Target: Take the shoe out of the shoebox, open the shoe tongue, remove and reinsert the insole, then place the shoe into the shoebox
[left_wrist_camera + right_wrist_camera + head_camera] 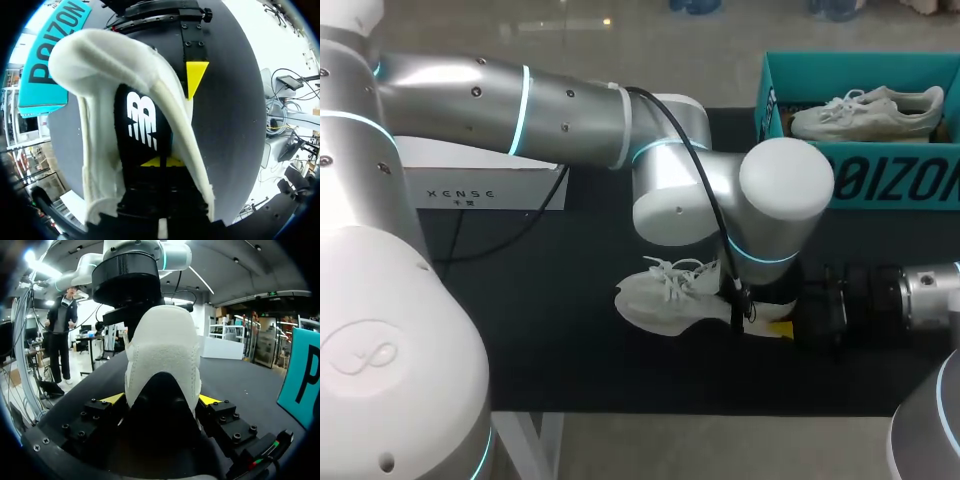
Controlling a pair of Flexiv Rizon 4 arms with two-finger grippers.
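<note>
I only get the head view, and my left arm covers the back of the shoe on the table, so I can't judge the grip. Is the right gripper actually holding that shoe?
Observer: Yes. The right wrist view shows the right gripper shut on the shoe, one finger against each side.
Operator: What's inside it right now?
Observer: The left wrist view looks straight down into the opening, and the black insole lies flat inside.
Operator: And where's my other gripper?
Observer: The left gripper is down in the shoe's opening, just above the insole. I can't tell whether it touches it.
</note>
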